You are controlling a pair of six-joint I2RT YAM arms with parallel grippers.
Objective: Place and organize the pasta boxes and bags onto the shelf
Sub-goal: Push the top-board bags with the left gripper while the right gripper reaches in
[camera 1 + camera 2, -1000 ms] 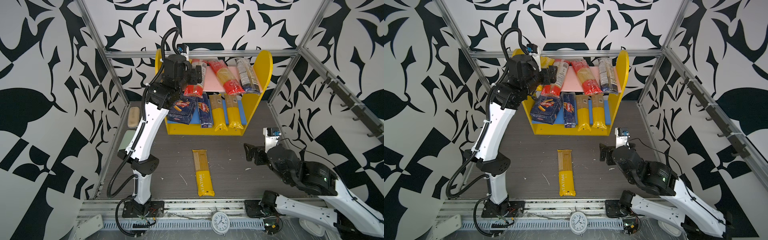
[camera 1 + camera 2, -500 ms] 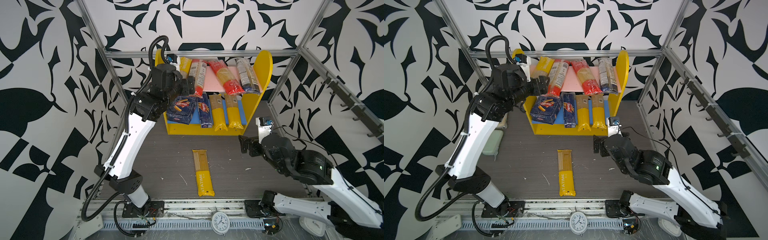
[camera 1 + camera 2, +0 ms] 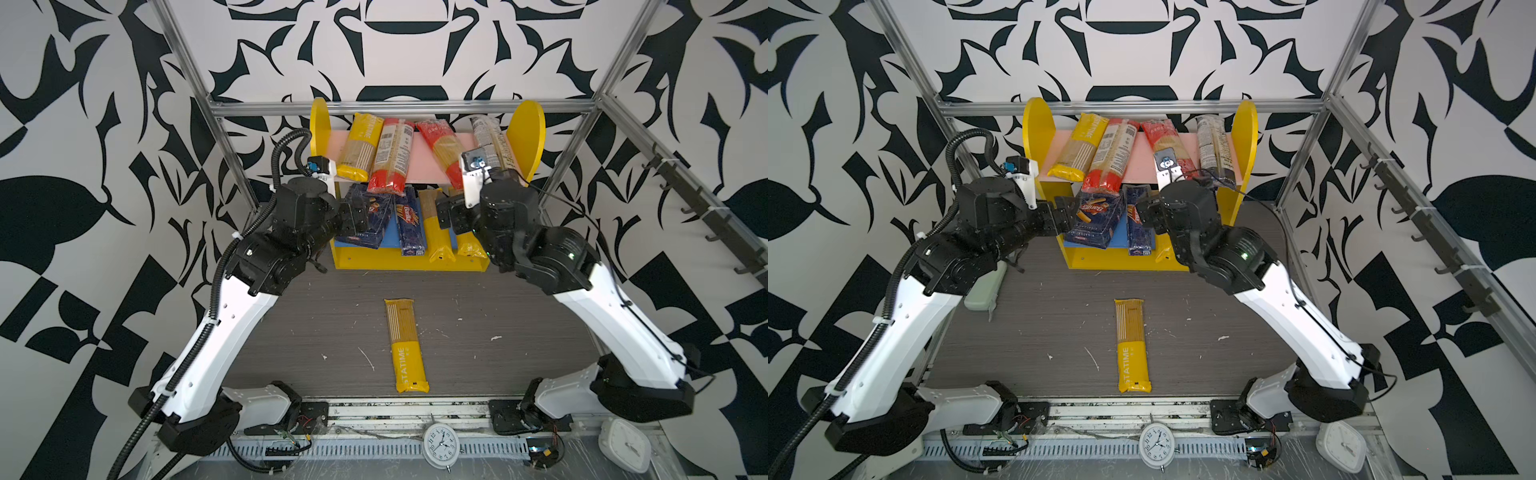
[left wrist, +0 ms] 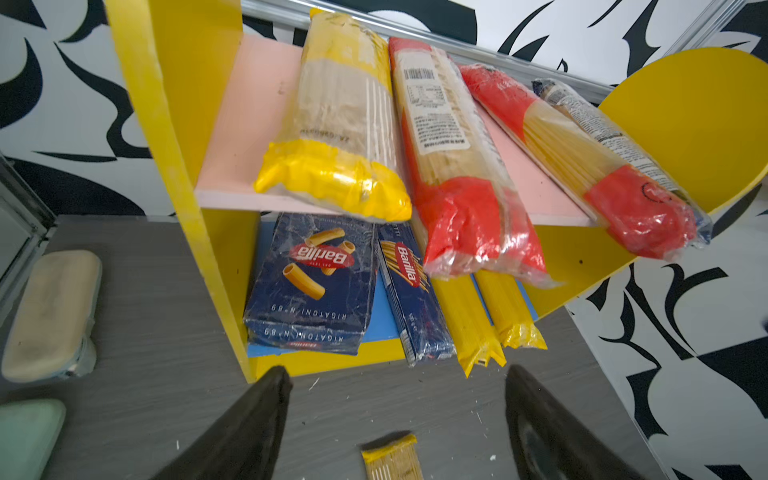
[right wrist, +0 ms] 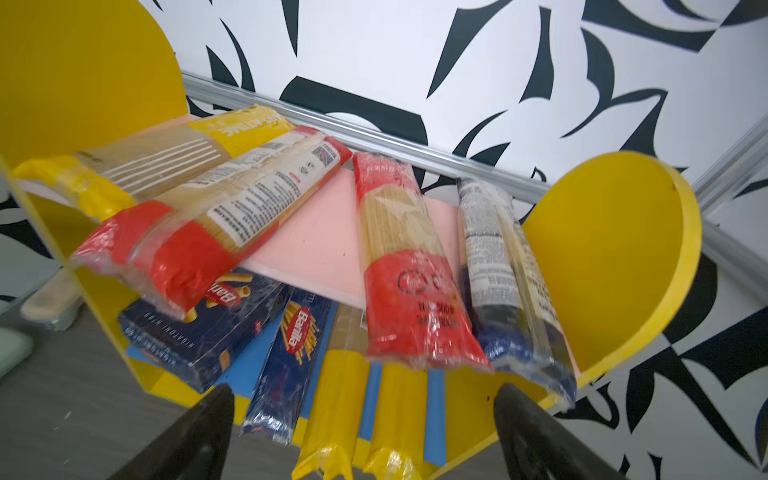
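The yellow shelf (image 3: 405, 262) stands at the back. Its pink upper board (image 4: 249, 124) carries several bags: one yellow-ended (image 3: 359, 145), two red-ended (image 3: 390, 160) (image 3: 440, 151) and a dark blue one (image 3: 490, 139). On the blue lower board lie the wide Barilla box (image 4: 316, 282), the narrow box (image 4: 411, 291) and two yellow bags (image 4: 465, 320) (image 4: 509, 311). One yellow bag (image 3: 405, 345) lies on the table. My left gripper (image 3: 353, 216) (image 4: 395, 415) hovers open before the wide box. My right gripper (image 3: 449, 212) (image 5: 361, 428) hangs open before the lower yellow bags.
A beige case (image 4: 52, 316) and a green case (image 3: 982, 291) lie on the table left of the shelf. Two clocks (image 3: 440, 446) (image 3: 623, 444) sit at the front rail. A hook rack (image 3: 706, 199) lines the right wall.
My left gripper has drawn back from the upper board and come down to the lower tier. My right arm has swung up from the table's right to the shelf's front.
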